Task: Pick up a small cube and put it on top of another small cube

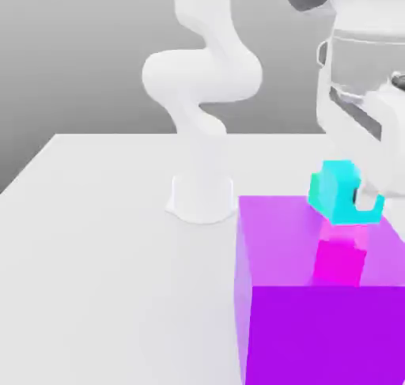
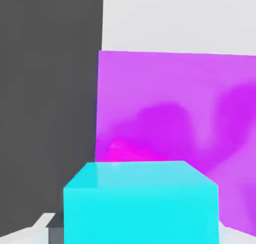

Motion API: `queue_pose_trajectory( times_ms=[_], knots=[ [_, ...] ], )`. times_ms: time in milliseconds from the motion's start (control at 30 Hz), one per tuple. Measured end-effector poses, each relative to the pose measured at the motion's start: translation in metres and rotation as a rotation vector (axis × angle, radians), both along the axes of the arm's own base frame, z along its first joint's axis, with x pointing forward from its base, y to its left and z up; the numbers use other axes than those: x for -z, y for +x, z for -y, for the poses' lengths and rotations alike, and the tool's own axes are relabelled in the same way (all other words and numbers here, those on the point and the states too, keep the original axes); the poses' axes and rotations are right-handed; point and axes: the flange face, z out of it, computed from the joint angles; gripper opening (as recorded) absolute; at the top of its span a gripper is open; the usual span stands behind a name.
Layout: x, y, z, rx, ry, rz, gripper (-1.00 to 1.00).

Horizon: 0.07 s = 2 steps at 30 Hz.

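The small cube (image 1: 336,187), bright cyan, stands directly over a magenta cube (image 1: 340,258) on top of the big purple block (image 1: 316,328). I cannot tell whether it rests on the magenta cube or hangs just above it. My gripper (image 1: 352,195) comes down from the exterior view's upper right and sits around the small cube. In the hand view the small cube (image 2: 142,203) is very close, with the purple block (image 2: 180,107) beyond it and a sliver of the magenta cube (image 2: 119,151) showing. Another small cube, green, is partly hidden behind the cyan cube's left side in the exterior view.
The arm's white base (image 1: 202,195) stands on the white table (image 1: 103,249), to the exterior view's left of the purple block. The block reaches the exterior view's lower right corner.
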Motion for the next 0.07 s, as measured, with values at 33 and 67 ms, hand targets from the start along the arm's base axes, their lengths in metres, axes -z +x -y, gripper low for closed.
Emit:
queue_pose_trajectory(
  times_ms=[33,67],
  knots=[
    [0.0000,0.0000,0.0000,0.000,0.000,0.000,1.00],
    [0.0000,0.0000,0.0000,0.000,0.000,0.000,1.00]
  ],
)
